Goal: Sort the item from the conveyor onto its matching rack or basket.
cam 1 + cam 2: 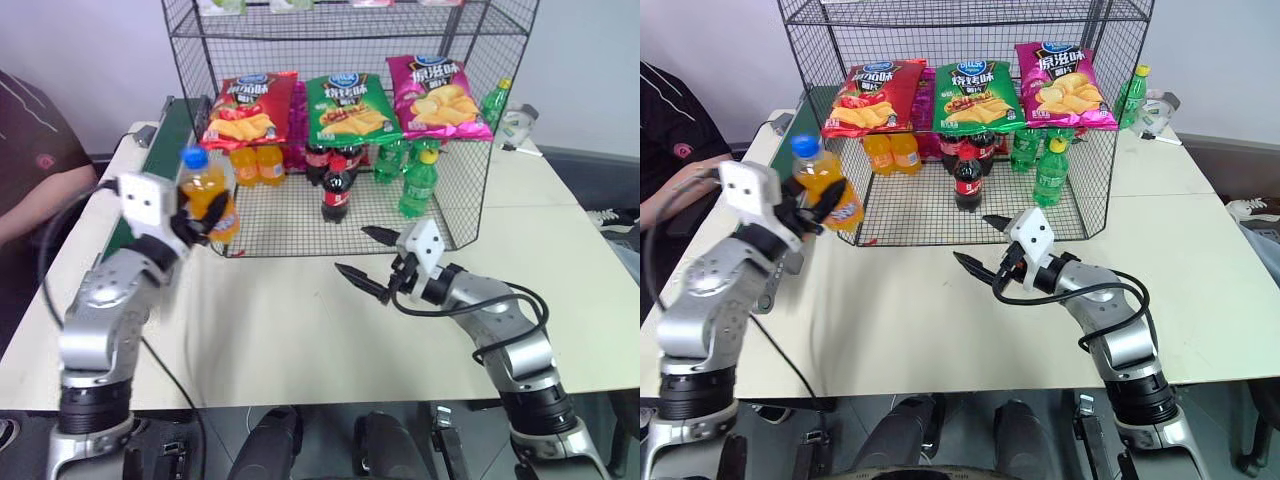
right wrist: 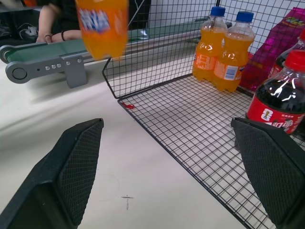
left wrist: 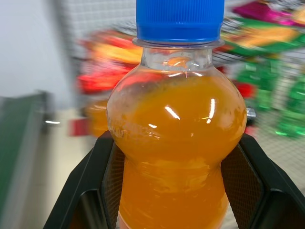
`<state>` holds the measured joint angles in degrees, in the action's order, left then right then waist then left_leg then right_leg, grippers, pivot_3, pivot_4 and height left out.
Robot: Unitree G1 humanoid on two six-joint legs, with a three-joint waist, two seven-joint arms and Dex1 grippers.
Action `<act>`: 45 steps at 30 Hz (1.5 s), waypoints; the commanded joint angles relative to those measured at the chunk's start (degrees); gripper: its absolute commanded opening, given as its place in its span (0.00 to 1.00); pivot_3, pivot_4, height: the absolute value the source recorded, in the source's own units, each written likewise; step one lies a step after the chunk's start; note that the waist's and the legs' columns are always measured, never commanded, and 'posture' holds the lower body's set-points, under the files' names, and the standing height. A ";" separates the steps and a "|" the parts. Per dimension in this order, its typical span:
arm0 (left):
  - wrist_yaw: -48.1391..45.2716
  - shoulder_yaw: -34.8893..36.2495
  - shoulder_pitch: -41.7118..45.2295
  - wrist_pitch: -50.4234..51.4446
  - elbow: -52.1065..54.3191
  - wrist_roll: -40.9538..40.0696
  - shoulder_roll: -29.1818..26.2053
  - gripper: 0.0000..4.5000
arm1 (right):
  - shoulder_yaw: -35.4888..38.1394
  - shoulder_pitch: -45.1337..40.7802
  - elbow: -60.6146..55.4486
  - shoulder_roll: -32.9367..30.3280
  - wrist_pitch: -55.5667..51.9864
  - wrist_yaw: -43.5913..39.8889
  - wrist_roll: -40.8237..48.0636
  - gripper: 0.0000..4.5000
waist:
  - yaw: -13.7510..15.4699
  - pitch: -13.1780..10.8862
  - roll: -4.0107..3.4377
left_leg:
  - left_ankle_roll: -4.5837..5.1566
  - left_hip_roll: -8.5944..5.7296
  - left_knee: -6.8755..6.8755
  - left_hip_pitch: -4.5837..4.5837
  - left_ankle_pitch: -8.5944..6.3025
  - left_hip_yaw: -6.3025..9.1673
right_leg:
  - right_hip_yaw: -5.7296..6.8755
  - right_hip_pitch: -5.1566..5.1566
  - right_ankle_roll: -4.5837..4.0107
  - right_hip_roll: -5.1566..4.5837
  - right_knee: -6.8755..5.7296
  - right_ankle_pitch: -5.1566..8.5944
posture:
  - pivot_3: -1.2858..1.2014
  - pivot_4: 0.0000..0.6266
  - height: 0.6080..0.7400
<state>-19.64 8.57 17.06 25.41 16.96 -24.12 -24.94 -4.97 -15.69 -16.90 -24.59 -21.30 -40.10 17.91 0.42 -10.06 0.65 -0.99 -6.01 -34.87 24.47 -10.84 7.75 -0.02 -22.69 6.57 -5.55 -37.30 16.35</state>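
Left gripper point(image 1: 192, 222)'s black fingers are clamped round the belly of the small clear orange-soda bottle with the blue cap point(image 1: 207, 192), held up off the table beside the tall black wire-mesh rack point(image 1: 452, 215), just past the dark green conveyor belt point(image 1: 163, 140). Full of liquid, so I'd guess it's hefty and slick, and a grip low on the body seems smartest. Right gripper point(image 1: 367, 255) hangs wide open and empty near the rack's front.

Cream table point(image 1: 300, 340), wire rack point(image 1: 460, 150) at back, conveyor point(image 1: 165, 135) along left edge
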 commanded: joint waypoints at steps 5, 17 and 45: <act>4.15 -6.31 9.13 -15.95 -23.10 11.54 8.91 0.52 | 0.81 -0.18 -3.67 -0.29 -0.37 1.17 0.79 1.00 | 0.33 0.00 0.01 | 0.00 -0.02 -0.05 0.01 0.01 0.00 | 0.02 0.01 0.00 0.01 -0.03 0.00 | 0.52 0.24 1.00; 4.47 -4.11 26.98 -40.75 -60.03 15.07 16.30 0.52 | 1.69 1.57 -6.72 -0.93 -1.25 3.03 0.82 1.00 | 0.08 -0.03 0.07 | 0.02 -0.12 -0.10 0.08 0.01 0.00 | 0.08 -0.02 0.06 0.01 -0.02 -0.01 | 0.52 0.24 1.00; 4.46 0.73 26.90 -48.89 -69.22 14.48 17.75 0.99 | 1.61 1.86 -7.41 -1.09 -1.74 3.74 1.09 1.00 | 0.18 -0.02 0.08 | 0.03 -0.13 -0.25 0.06 0.01 0.03 | 0.13 0.01 0.09 0.05 -0.24 -0.03 | 0.52 0.24 1.00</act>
<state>-14.84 8.79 44.40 -23.03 -55.45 -9.32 -6.59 -3.80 -13.34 -22.30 -25.72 -23.34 -36.37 18.32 0.60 -10.09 0.73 -0.96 -6.15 -35.12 24.52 -10.83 7.78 0.11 -22.67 6.66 -5.50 -37.54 16.33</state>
